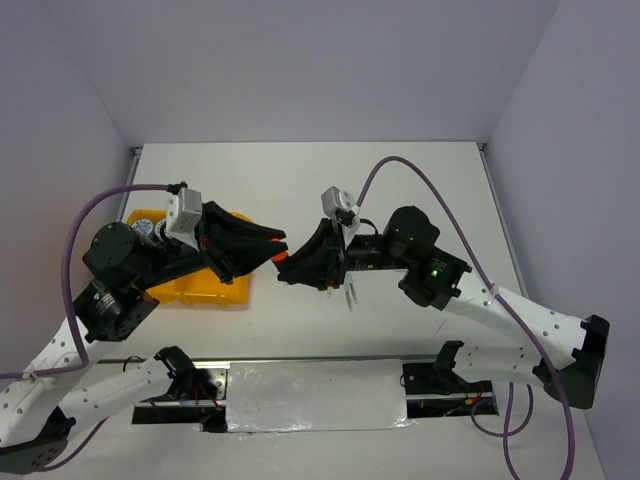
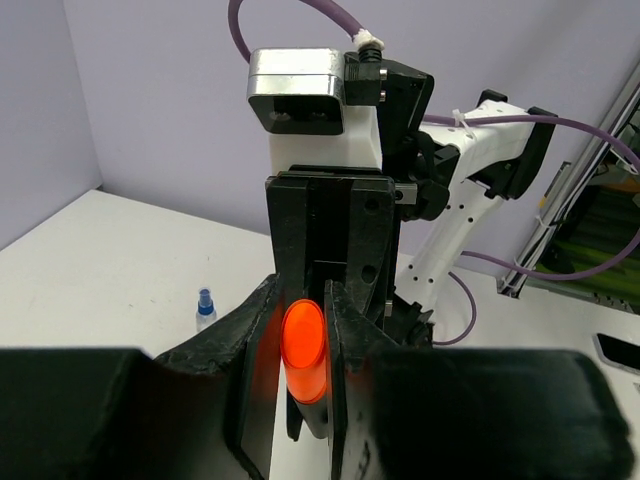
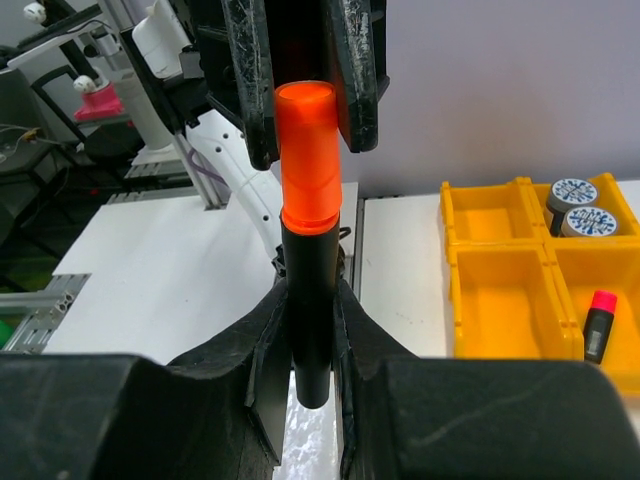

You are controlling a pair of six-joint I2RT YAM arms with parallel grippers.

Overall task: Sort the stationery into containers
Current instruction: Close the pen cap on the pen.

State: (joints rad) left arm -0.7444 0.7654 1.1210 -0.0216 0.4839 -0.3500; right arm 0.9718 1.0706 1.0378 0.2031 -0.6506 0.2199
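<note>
right claw point(image 3: 312, 300): clamped on the black barrel of a marker point(image 3: 310, 250), which stands up between its two fingers and is held off the table point(image 1: 300, 190). the orange cap point(image 3: 307, 150) points away from this claw, toward the other arm.

left claw point(image 2: 303, 320): meets the right one tip to tip over the middle of the table. its fingers point(image 3: 355, 70) sit against the orange cap on both sides, so it grips the same marker at the opposite end.

beyond the claws: a yellow tray point(image 3: 455, 250) lies on the table beside the left arm. two round tins point(image 3: 580, 205) share one compartment, and a pink-capped marker point(image 3: 598, 325) lies in the compartment next to it. a small blue-capped bottle point(image 2: 205, 310) stands upright on the table, well apart from the claws.
</note>
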